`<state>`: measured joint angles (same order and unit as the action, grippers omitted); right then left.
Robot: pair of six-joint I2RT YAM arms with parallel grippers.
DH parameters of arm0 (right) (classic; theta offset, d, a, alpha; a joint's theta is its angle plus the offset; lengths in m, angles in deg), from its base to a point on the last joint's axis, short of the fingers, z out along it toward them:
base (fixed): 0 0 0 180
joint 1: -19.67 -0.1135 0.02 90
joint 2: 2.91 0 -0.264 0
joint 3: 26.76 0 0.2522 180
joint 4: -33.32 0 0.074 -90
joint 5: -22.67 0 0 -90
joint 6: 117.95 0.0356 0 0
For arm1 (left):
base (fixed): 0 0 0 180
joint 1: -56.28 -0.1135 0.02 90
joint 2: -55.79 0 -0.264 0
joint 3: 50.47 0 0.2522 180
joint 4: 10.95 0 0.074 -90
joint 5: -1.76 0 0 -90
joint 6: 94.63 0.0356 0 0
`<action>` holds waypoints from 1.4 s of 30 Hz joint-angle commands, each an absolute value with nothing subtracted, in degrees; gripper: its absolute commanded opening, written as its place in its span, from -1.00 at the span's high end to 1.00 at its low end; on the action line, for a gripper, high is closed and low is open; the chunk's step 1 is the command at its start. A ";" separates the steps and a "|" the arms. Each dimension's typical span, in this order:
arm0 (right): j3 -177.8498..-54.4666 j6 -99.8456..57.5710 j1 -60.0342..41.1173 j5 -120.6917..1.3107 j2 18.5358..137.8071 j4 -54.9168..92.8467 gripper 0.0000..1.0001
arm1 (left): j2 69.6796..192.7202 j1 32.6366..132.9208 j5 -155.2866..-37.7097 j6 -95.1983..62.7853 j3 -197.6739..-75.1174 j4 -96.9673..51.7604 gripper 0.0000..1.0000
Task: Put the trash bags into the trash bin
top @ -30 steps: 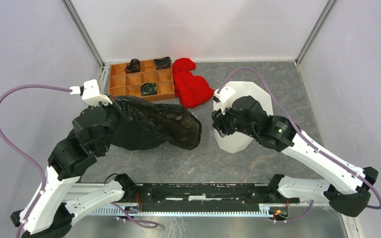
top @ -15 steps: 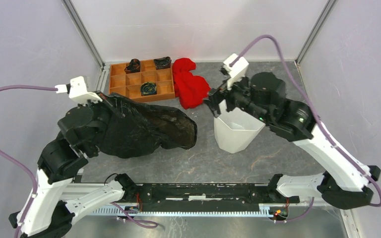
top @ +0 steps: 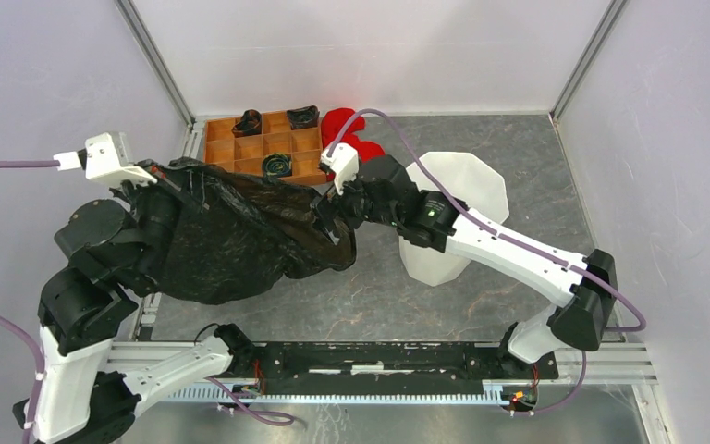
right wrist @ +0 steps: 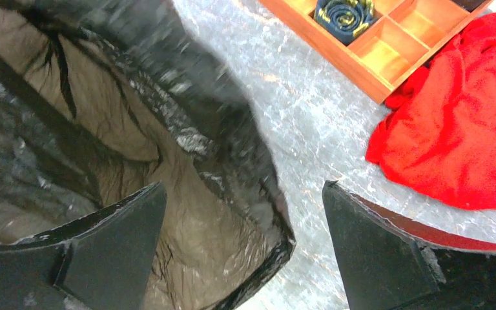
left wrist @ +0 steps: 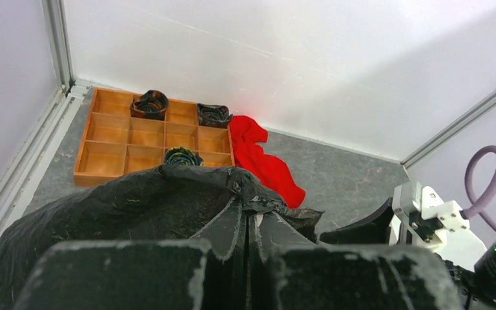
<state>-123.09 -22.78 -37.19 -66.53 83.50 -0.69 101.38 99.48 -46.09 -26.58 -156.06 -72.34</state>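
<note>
**On the left half of the table, a black bag pinched by one gripper and faced by the other**

On the left side of the grey marbled table (top: 518,139), the trash bag (top: 240,240) spreads out as a wide, wrinkled mass of glossy black film. It reaches from the left arm across to the middle of the work area. The left gripper (left wrist: 248,223) has its fingers pressed together, with a gathered fold of the film clamped between the tips. From that pinch the bag drapes down and outward on both sides.

The right arm reaches leftward, passing over the trash bin (top: 471,180). The right gripper (right wrist: 242,194) sits at the bag's right-hand end with its fingers spread wide and nothing between them. In the right wrist view the bag's mouth gapes just below those fingers. Its brownish, translucent inside shows, and its crumpled rim runs between the two fingertips.

The bin stands on the table right of centre. It is white and faceted, and sits apart from the bag with bare table between them.

At the far edge lies a brown wooden tray (top: 231,148) of small compartments, three of which hold dark coiled items. The bag's upper edge overlaps the tray's near side in the top view. A red cloth (right wrist: 452,129) lies heaped just beside the tray's right end.
</note>
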 commanded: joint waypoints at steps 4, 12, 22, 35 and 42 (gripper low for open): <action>-120.38 -13.44 -36.21 -65.97 85.36 13.13 -0.96 | 100.47 99.52 -43.87 -22.16 -159.83 -71.32 0.96; -111.91 -10.35 -36.46 -62.75 87.35 25.66 -0.83 | 100.31 99.52 -43.07 -20.81 -162.42 -71.05 0.96; -111.84 -10.80 -37.46 -67.84 81.87 27.95 0.89 | 101.05 99.52 -42.81 -20.69 -165.51 -70.64 0.96; -119.85 -27.47 -37.44 -93.75 55.19 12.31 0.99 | 116.96 99.52 -77.19 -32.29 -175.38 -58.97 0.96; -122.17 -35.19 -37.46 -102.44 45.57 8.51 0.99 | 133.23 101.00 -101.95 -46.33 -183.29 -46.11 0.96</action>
